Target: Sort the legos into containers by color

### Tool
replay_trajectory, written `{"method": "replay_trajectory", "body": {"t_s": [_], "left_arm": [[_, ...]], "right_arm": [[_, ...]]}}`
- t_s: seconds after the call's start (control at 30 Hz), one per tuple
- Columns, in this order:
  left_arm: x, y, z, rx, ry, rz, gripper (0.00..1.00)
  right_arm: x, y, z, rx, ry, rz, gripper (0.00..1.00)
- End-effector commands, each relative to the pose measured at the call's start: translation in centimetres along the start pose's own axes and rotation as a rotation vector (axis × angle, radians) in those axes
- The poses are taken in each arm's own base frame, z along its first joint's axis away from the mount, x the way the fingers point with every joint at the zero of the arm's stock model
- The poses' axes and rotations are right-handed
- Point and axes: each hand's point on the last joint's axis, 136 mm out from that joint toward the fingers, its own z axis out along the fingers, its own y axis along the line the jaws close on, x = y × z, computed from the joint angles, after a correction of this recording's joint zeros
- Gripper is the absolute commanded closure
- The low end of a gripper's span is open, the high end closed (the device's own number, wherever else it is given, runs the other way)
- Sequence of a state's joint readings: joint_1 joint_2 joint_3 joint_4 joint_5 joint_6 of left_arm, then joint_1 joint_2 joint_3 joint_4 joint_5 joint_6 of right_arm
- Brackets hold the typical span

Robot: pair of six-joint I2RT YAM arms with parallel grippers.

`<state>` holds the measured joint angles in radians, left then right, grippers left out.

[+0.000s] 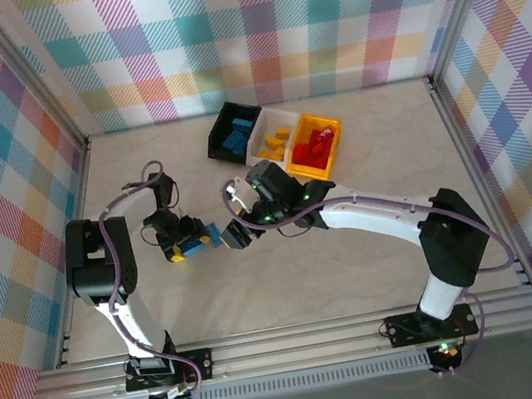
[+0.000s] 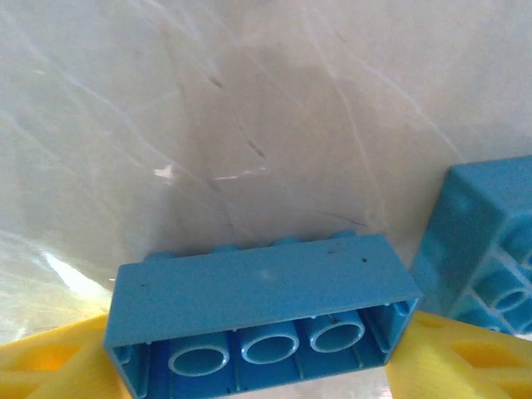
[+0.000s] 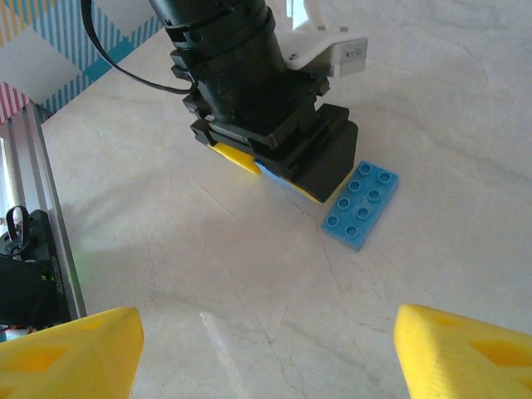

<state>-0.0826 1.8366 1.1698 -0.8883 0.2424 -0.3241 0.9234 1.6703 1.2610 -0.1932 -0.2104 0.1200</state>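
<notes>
The top camera looked down from behind both arms [image 1: 131, 317]. The left claw [image 1: 192, 244] camera sat very close to a blue brick [image 2: 262, 320]. The right claw [image 3: 266, 353] camera faced that claw; both saw a second brick [image 3: 360, 205] beside it.

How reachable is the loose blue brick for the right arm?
Probably yes: the right gripper is open and faces the loose blue brick across bare table, though the left gripper crowds it.
</notes>
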Motion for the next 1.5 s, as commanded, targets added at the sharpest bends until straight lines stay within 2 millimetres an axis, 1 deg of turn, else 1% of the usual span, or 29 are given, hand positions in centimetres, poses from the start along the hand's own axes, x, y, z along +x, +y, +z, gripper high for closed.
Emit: {"method": "replay_trajectory", "body": {"t_s": [0.0,0.27,0.3,0.37,0.4,0.43,0.67,0.77,0.87,1.0,1.07,1.17,1.3,1.47], "left_arm": [[-0.5,0.7,-1.4,-0.041,-0.047,0.011,0.26],[-1.2,0.8,-0.6,-0.055,-0.036,0.006,0.26],[-1.2,0.8,-0.6,-0.056,-0.034,0.006,0.29],[-1.2,0.7,-0.9,-0.052,-0.037,0.007,0.36],[-1.2,0.6,-1.1,-0.047,-0.044,0.008,0.42],[-1.2,0.5,-1.3,-0.043,-0.047,0.007,0.45],[-1.2,-0.5,-2.8,-0.002,-0.069,-0.003,0.45],[-1.1,-1.0,-3.9,0.021,-0.082,-0.004,0.45],[-1.3,-1.9,-5.4,0.057,-0.104,-0.007,0.44],[-2.3,-3.9,-7.7,0.131,-0.149,-0.017,0.43],[-3.1,-5.1,-8.7,0.180,-0.174,-0.025,0.43],[-4.8,-7.5,-9.7,0.277,-0.206,-0.045,0.43],[-8.0,-11.7,-10.8,0.404,-0.258,-0.053,0.43],[-11.8,-17.4,-11.7,0.490,-0.300,-0.016,0.43]], "right_arm": [[-0.7,0.5,-0.5,-0.028,-0.039,-0.002,0.21],[-0.5,0.7,-1.5,-0.021,-0.041,-0.015,0.21],[-0.5,0.7,-1.6,-0.017,-0.043,-0.018,0.21],[-0.4,0.6,-1.9,-0.009,-0.045,-0.022,0.21],[-0.4,0.5,-2.0,-0.004,-0.048,-0.022,0.21],[-0.3,0.5,-2.1,0.000,-0.050,-0.023,0.21],[-0.4,0.4,-2.7,0.008,-0.064,-0.031,0.21],[-0.3,0.3,-2.9,0.010,-0.065,-0.031,0.21],[-0.2,0.2,-3.0,0.017,-0.066,-0.028,0.21],[-0.4,-0.4,-3.9,0.044,-0.072,-0.026,0.20],[-0.6,-0.8,-4.7,0.063,-0.082,-0.024,0.20],[-0.5,-1.7,-5.9,0.100,-0.093,0.000,0.20],[0.0,-2.2,-7.3,0.130,-0.091,0.026,0.20],[0.7,-2.0,-8.8,0.153,-0.074,0.038,0.20]]}}
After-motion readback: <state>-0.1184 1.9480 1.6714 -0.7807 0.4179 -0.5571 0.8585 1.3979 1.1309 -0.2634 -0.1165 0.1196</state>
